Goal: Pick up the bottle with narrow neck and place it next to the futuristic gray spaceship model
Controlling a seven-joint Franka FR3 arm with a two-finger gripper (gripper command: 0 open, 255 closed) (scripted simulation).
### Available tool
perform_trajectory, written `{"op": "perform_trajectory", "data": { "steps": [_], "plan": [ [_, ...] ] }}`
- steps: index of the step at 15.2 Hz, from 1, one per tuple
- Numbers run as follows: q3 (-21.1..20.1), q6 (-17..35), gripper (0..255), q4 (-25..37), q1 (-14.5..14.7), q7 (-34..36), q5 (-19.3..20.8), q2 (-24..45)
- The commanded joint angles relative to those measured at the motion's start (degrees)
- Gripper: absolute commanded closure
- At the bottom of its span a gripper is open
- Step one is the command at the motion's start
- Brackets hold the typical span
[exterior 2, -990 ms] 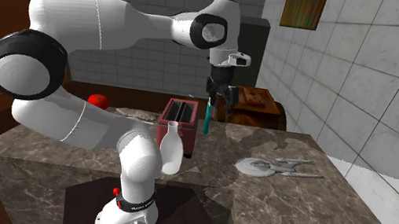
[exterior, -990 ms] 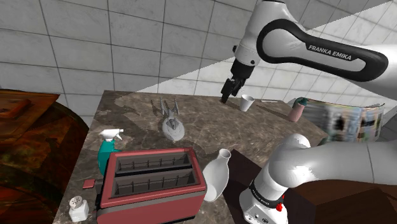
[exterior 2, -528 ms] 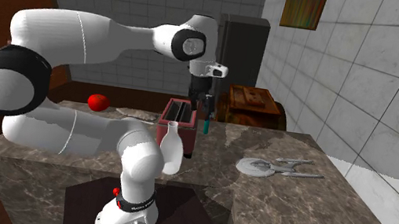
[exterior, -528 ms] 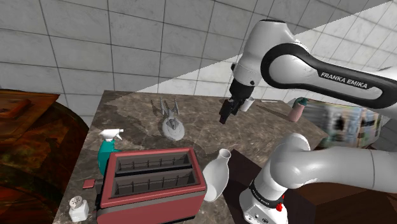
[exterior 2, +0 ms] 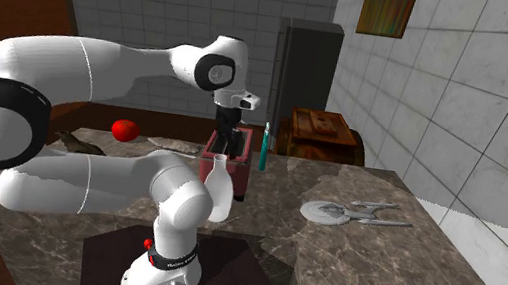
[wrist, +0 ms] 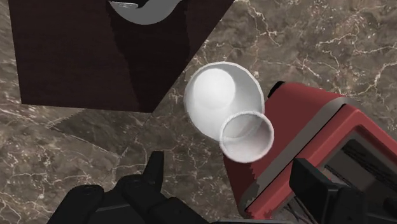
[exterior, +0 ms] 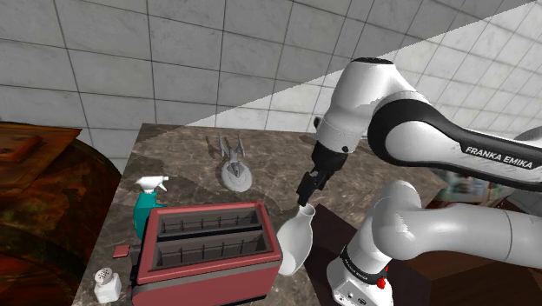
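Observation:
The white narrow-necked bottle [exterior: 294,242] stands upright on the marble counter between the red toaster [exterior: 208,248] and the dark stand [exterior: 334,228]. My black gripper [exterior: 307,193] hangs just above its mouth, open, touching nothing. In the wrist view the bottle [wrist: 219,95] is seen from above, its round mouth a little ahead of the gripper [wrist: 235,184], whose fingers [wrist: 156,173] stand wide apart. The grey spaceship model [exterior: 234,170] lies farther back on the counter. In the second exterior view the bottle [exterior 2: 217,190] sits under the gripper [exterior 2: 229,145], and the spaceship [exterior 2: 348,214] lies to its right.
A teal spray bottle [exterior: 146,204], a white shaker [exterior: 106,283] and a small red block [exterior: 122,250] stand by the toaster's far side. A red round fruit [exterior 2: 124,129] lies to the left of the toaster [exterior 2: 227,155] in the second exterior view. Tiled walls border the counter [exterior: 174,148].
The arm has swung from the back of the counter toward the stand and come down over the bottle. The gripper stayed open.

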State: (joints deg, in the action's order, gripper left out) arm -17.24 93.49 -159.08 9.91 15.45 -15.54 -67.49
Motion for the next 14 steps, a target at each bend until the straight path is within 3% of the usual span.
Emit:
{"op": "perform_trajectory", "data": {
  "steps": [1, 9, 14],
  "plan": [
    [-2.91, 0.38, 0, -2.05, 2.05, 2.80, -3.38, -1.43],
    [-5.23, 5.62, 0, -7.86, 3.45, 2.79, -5.80, -1.87],
    [-5.23, 5.62, 0, -7.86, 3.45, 2.79, -5.80, -1.87]
  ]
}}
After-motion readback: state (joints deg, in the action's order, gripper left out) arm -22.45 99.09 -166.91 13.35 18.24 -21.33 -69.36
